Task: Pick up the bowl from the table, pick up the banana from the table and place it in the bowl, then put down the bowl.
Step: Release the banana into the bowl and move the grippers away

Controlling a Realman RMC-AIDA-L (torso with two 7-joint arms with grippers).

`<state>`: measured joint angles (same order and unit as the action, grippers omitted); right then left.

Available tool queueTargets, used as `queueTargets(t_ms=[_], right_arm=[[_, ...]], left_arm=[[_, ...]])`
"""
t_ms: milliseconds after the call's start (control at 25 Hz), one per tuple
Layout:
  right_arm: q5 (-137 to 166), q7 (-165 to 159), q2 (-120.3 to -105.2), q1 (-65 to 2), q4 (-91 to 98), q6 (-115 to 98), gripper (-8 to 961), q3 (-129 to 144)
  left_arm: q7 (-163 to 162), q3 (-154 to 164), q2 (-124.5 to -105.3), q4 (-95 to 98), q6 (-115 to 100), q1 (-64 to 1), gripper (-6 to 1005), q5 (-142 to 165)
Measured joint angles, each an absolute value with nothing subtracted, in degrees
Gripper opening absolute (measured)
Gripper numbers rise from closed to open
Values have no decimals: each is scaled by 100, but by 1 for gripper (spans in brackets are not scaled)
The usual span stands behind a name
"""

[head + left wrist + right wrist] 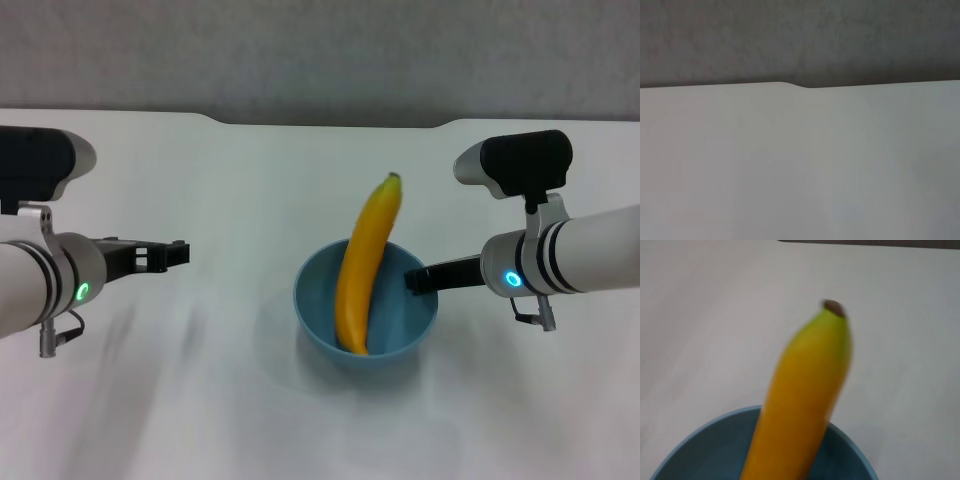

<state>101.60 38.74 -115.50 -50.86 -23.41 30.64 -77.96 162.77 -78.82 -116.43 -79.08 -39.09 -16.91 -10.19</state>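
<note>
The light-blue bowl [400, 335] is at the middle of the white table [200, 400]. The yellow banana [365, 260] lies in it, its dark stem tip leaning out over the far rim. My right gripper [420, 279] is shut on the bowl's right rim. Whether the bowl rests on the table or hangs just above it I cannot tell. The right wrist view shows the banana [805, 405] rising out of the bowl [700, 445] close up. My left gripper [178, 255] is open and empty, well to the left of the bowl.
The table's far edge with its shallow notch [330, 122] runs in front of a grey wall. The left wrist view shows only bare tabletop [790, 165] and that edge [800, 86].
</note>
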Motion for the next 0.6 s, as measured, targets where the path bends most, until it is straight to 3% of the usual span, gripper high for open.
queueTargets(t_ms=[400,600], right_arm=[[10159,3876,-11555,-4973,-2429,2975,116,-7796],[10184,3877,-11534,-4796,-2722,2971,335,-7796]], left_arm=[[16277,-7906,-11646,-7909,-3826,-1638,896,-1019],[16277,-7960,-11645,-7927,-3822,-1559,896,-1020]])
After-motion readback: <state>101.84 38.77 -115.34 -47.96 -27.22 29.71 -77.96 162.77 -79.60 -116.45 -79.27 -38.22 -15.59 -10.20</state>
